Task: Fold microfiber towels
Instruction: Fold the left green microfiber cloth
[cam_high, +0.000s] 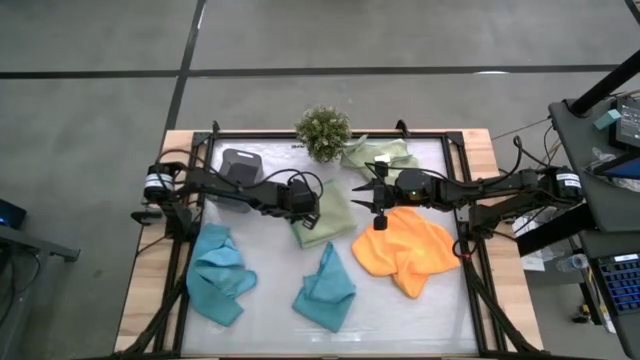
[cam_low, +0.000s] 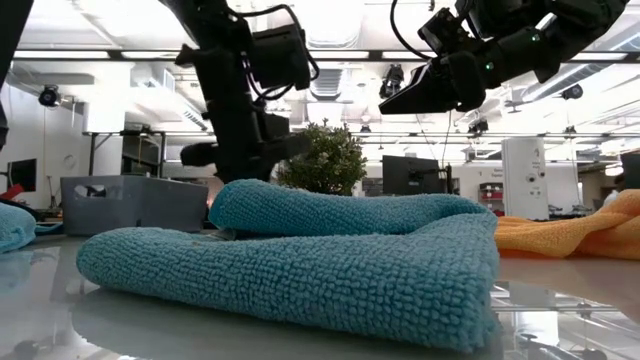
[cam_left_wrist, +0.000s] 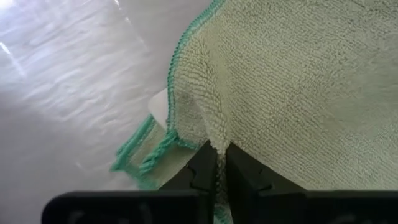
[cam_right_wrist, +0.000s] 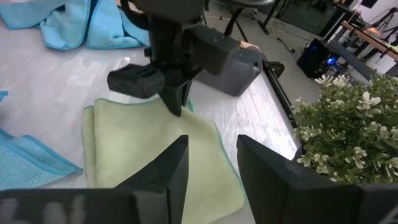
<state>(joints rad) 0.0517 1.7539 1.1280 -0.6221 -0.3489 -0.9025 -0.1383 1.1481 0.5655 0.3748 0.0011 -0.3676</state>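
Five soft looped-pile microfiber towels lie on the glossy white table (cam_high: 270, 300): two teal-blue ones, one crumpled at the left (cam_high: 220, 272) and one bunched into a peak near the front middle (cam_high: 326, 288); two pale sage-green ones, one folded flat at the centre (cam_high: 327, 215) and one rumpled at the back beside the small bushy green plant (cam_high: 323, 131), that second cloth (cam_high: 378, 155) lying just to the plant's right; and one bright orange towel (cam_high: 405, 250) spread in loose folds at the right. A single dark grey rectangular tray (cam_high: 240, 166) sits at the back left. The left gripper (cam_high: 312, 213) is at the near-left edge of the centre green towel, and only the left wrist view shows how: its two dark fingers (cam_left_wrist: 200, 169) are pinched tight on a raised ridge of the terry cloth, whose darker green stitched hem curls beside a small white tag (cam_left_wrist: 159, 106). The right gripper (cam_high: 372, 196) hangs above the table between the centre green towel and the orange one; the right wrist view shows its fingers (cam_right_wrist: 169, 167) spread apart and holding nothing. The low view is largely filled by the front teal towel's coarse nubbly folds, so the pinch itself seems hidden there.
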